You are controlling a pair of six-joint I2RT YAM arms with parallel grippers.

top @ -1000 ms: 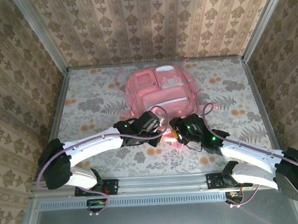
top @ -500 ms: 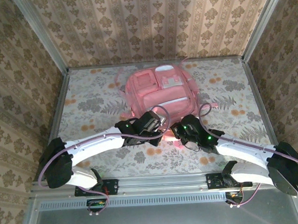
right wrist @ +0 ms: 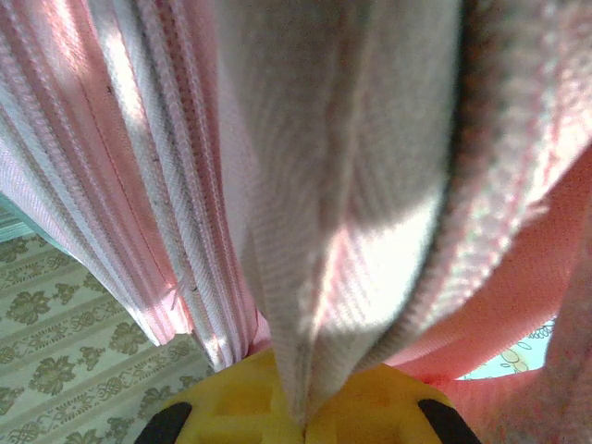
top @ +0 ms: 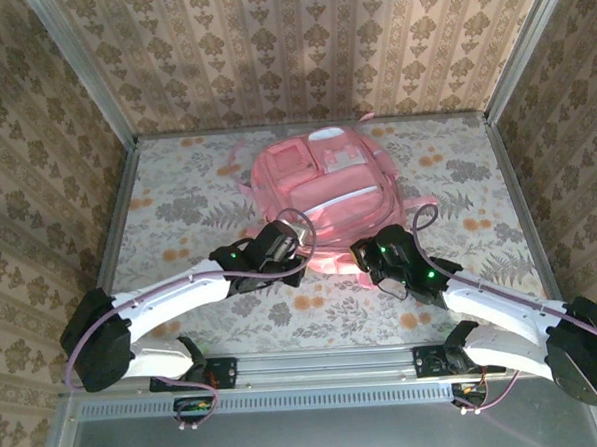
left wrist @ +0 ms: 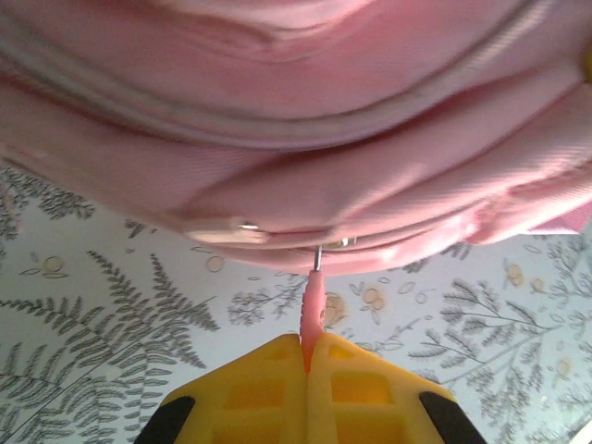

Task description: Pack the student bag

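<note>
Down at the left gripper [left wrist: 308,356], the two yellow fingers are pressed flat together, pinching the tip of a slim pink zipper pull [left wrist: 313,305]. The pull runs straight up from the fingertips to a small metal slider on the lower seam of the pink backpack [left wrist: 305,139], whose bulging fabric hangs just above the fern-printed tabletop [left wrist: 102,314].

The right gripper [right wrist: 301,421] is likewise clamped tight, its yellow fingers meeting on a fold of the backpack's pink and pale grey fabric [right wrist: 342,185] that rises from between them. Zipper tape and ribbed pink seams run alongside the fold, and patterned wallpaper [right wrist: 55,314] shows past its left side.

From the top camera, the left gripper [top: 298,246] and right gripper [top: 365,255] both sit at the backpack's near edge, left and right of its middle. The pink backpack [top: 322,187] lies front pockets up in the middle of the tabletop [top: 177,190], reaching toward the far edge, with straps trailing at its far corners.
</note>
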